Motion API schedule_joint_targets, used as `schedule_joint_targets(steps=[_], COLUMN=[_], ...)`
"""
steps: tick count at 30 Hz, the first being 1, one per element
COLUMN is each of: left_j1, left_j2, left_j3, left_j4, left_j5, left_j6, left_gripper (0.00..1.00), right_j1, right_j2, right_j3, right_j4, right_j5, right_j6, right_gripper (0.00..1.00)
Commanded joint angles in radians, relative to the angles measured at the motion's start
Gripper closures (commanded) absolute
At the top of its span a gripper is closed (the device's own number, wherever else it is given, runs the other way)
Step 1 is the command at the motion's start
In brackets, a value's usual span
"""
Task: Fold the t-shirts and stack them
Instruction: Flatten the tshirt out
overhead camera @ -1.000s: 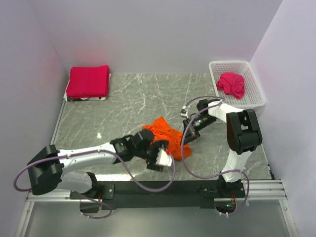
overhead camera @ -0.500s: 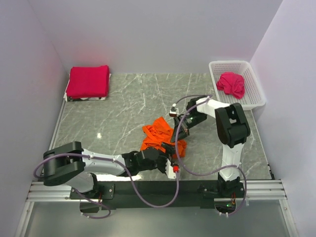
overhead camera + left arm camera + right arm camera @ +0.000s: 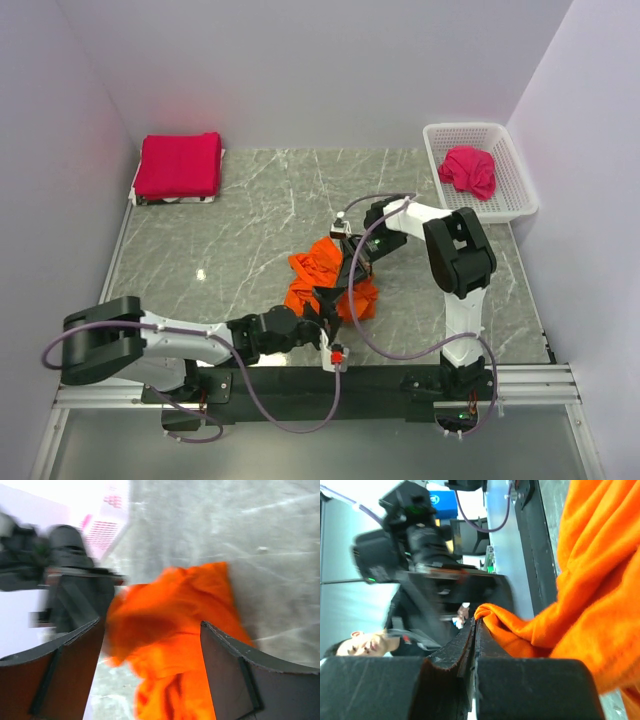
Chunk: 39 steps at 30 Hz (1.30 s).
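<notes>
The bright orange t-shirt [image 3: 318, 272] lies crumpled near the table's front middle. My right gripper [image 3: 347, 278] is shut on a fold of it; the right wrist view shows the cloth [image 3: 580, 605] pinched at the tips of the closed jaws [image 3: 477, 621]. My left gripper [image 3: 322, 306] is open just in front of the shirt, and the orange cloth [image 3: 170, 630] sits between and beyond its spread fingers [image 3: 150, 625]. A folded crimson-pink t-shirt [image 3: 180, 165] lies at the back left. Another crimson-pink t-shirt [image 3: 468, 170] is crumpled in the basket.
The white lattice basket [image 3: 510, 150] stands at the back right by the wall. Walls close in the grey marble table [image 3: 250, 220] on three sides. A black rail [image 3: 300, 378] runs along the near edge.
My right gripper has moved left with the orange shirt, bunching it up. My left arm has turned, its gripper now pointing at the shirt from the front.
</notes>
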<state>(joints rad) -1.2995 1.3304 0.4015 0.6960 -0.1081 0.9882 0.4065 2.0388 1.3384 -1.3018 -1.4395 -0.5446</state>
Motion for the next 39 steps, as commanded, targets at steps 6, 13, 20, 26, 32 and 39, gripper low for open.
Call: schedule_joint_targets(steps=[6,13,20,26,32,39], left_j1=[0.012,0.012,0.016,0.028,0.058,0.123], left_j2=[-0.168,-0.166,-0.088,-0.034,-0.014,-0.268], left_j3=[-0.010,-0.012,0.059,0.063,0.092,0.151], left_j4=[-0.030,-0.111,-0.251,-0.167,-0.153,-0.502], left_j5=[0.083,0.180,0.211,0.147,0.111,0.175], left_j6=[0.098,0.168,0.205,0.236,0.224,0.080], left_gripper=[0.18,0.26,0.31,0.29,0.52,0.99], right_j1=[0.006,0.009,0.025,0.069,0.112,0.054], right_j2=[0.031,0.029,0.021,0.012,0.009,0.037], right_j3=[0.028,0.018,0.004,0.001,0.016,0.134], right_j4=[-0.139,-0.139,-0.140,-0.139,-0.139,-0.139], right_j5=[0.021,0.002,-0.004,0.008,0.021,0.086], right_j6=[-0.011,-0.015,-0.020,-0.021,-0.017,0.020], right_gripper=[1.00,1.00,1.00,1.00,1.00,0.72])
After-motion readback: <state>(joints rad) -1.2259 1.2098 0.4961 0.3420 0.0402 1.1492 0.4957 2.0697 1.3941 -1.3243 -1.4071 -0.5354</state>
